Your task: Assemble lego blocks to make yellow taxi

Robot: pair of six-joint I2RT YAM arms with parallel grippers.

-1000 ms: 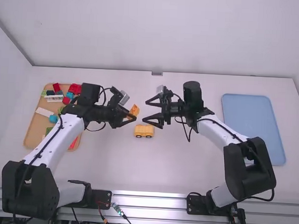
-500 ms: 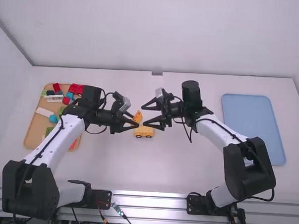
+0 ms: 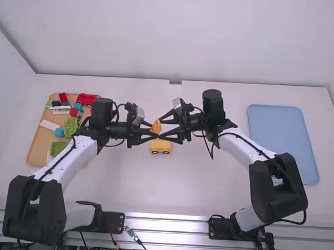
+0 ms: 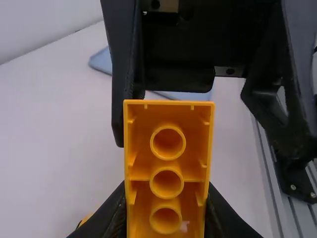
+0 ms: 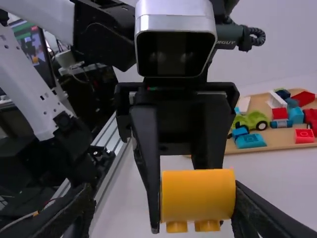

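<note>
our left tool (image 4: pixel 166 198) grips the yellow block (image 5: pixel 198 196) above the worktop (image 3: pixel 208 185), our right tool (image 3: pixel 160 128) spread around it; the wheeled yellow base (image 3: pixel 161 146) sits below, and we likely must join them.

Tan tray (image 3: pixel 37 148) lay on the L side of the white table (image 3: pixel 203 187), w/ assorted spare pcs. on it: red blocks (image 3: pixel 87 99), a white fence-like pc. (image 3: pixel 60 110), a green car (image 5: pixel 252 120) (wheels & all), and a lt. blue block (image 5: pixel 250 141) near it. Blue tray (image 3: pixel 282 141) lay flat on the R side. Metal rails (image 3: pixel 168 225) ran along the table's near edge. In the bkgd., a lit screen (image 5: pixel 34 49) stood tilted in the right wrist view.
</note>
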